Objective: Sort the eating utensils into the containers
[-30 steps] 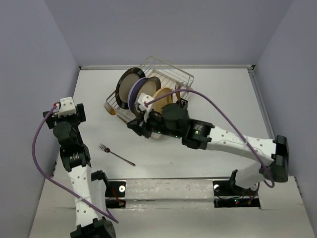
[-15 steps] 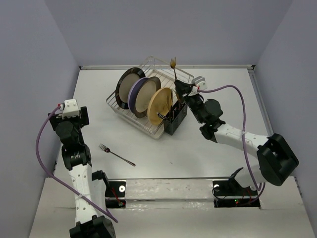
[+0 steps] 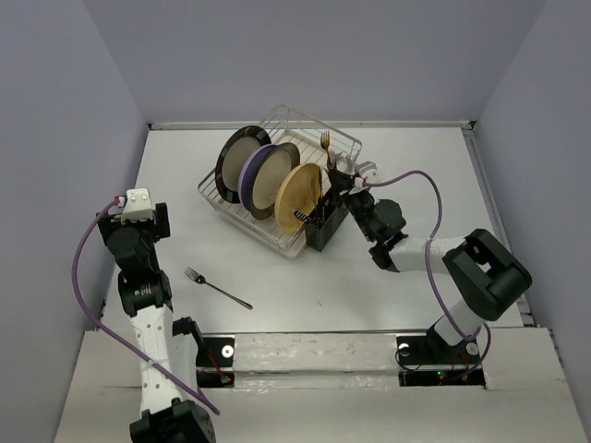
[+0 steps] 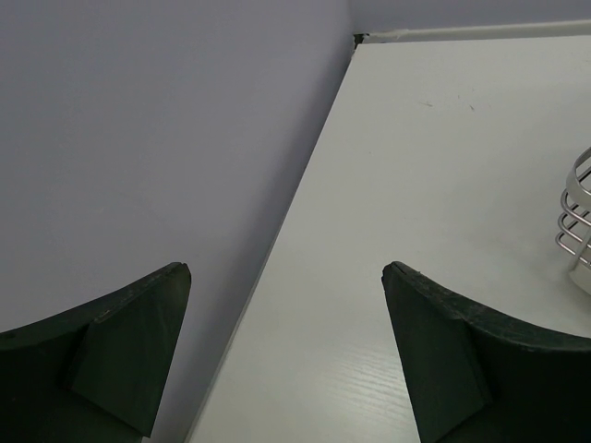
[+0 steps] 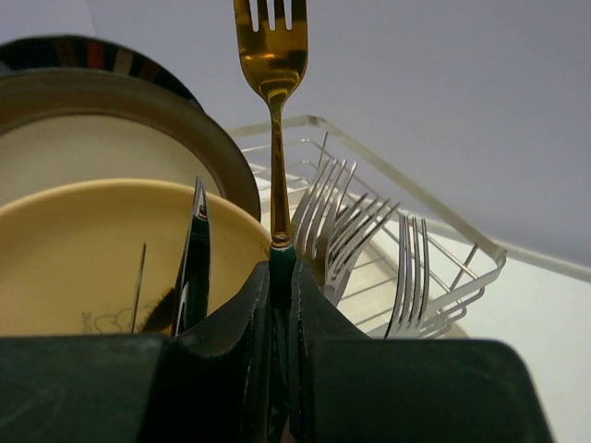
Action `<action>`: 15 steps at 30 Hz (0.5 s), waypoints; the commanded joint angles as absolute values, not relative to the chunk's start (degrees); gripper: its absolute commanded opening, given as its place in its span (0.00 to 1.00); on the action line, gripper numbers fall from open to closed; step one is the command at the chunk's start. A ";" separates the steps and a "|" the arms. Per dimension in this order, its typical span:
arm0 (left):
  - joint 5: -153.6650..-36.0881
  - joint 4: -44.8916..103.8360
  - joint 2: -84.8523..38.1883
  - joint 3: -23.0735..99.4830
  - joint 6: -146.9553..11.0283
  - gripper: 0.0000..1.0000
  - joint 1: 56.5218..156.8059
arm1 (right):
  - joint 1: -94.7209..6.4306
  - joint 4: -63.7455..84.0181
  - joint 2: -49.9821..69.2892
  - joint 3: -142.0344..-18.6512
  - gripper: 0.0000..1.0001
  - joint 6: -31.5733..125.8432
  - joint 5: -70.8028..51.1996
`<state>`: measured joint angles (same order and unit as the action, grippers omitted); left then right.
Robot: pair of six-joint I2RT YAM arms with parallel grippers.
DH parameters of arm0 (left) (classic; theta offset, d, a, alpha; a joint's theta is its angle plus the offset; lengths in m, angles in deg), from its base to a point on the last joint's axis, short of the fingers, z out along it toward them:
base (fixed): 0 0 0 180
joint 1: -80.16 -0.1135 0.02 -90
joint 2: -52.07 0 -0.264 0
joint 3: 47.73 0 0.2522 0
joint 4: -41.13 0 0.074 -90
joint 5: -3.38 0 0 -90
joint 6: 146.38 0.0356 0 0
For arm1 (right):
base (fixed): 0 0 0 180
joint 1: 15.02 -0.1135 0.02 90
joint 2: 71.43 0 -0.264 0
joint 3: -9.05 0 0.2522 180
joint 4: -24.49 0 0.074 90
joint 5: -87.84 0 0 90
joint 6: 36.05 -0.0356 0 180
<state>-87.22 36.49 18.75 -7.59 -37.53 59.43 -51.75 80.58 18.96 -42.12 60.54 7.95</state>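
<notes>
My right gripper (image 5: 282, 272) is shut on the dark green handle of a gold fork (image 5: 272, 65), tines up. In the top view the right gripper (image 3: 340, 177) holds that gold fork (image 3: 325, 143) upright over the black slotted container (image 3: 325, 229) beside the dish rack. Several silver forks (image 5: 351, 221) and a knife (image 5: 194, 263) stand around it. One silver fork (image 3: 217, 287) lies on the table at the front left. My left gripper (image 4: 286, 277) is open with nothing between its fingers, near the table's left edge; in the top view the left gripper (image 3: 138, 205) sits at the far left.
A silver wire dish rack (image 3: 305, 129) holds a dark plate (image 3: 242, 155), a purple-rimmed plate (image 3: 268, 175) and a yellow plate (image 3: 300, 196). The left wall (image 4: 138, 138) runs close beside the left gripper. A purple cable (image 3: 416, 180) arcs off the right arm.
The right arm swung from in front of the rack to its right side with the gold fork, then lowered the fork toward the black container. The left arm shifted slightly.
</notes>
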 commanded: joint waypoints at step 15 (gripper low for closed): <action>-88.02 39.59 19.03 -8.30 -36.87 0.99 59.16 | -51.14 104.85 25.52 -30.65 0.09 55.71 6.28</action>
